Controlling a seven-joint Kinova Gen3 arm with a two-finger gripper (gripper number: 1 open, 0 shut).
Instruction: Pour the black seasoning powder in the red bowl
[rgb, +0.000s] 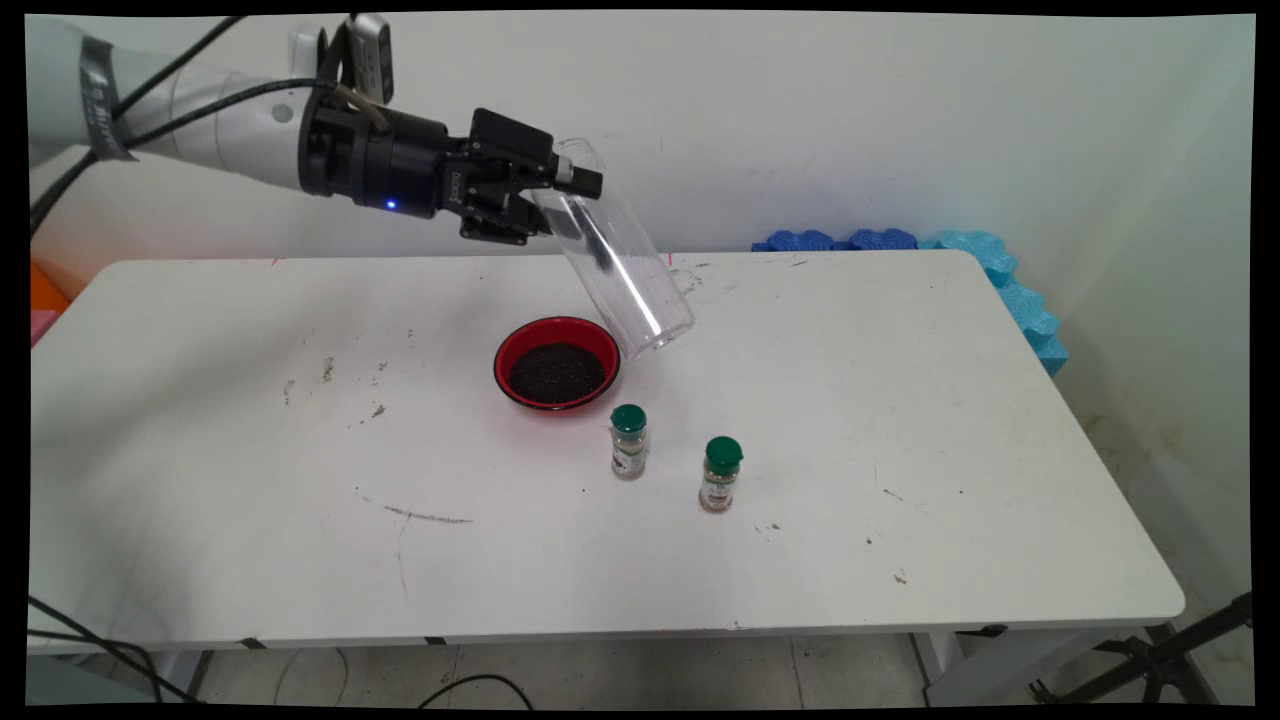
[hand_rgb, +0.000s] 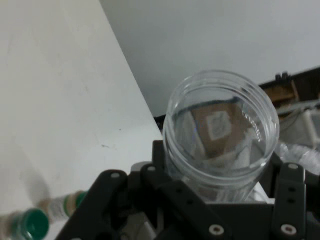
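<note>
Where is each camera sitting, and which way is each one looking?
Main view: sits above the table's near side, looking down across the white table at the wall; shows the arm from the upper left, its gripper holding a tilted clear jar above the red bowl.
Hand view: sits on the hand, looking along the gripper; black linkage rises from the bottom, jaws shut on the clear jar.
Shared: the jar, table and two green-capped bottles.
</note>
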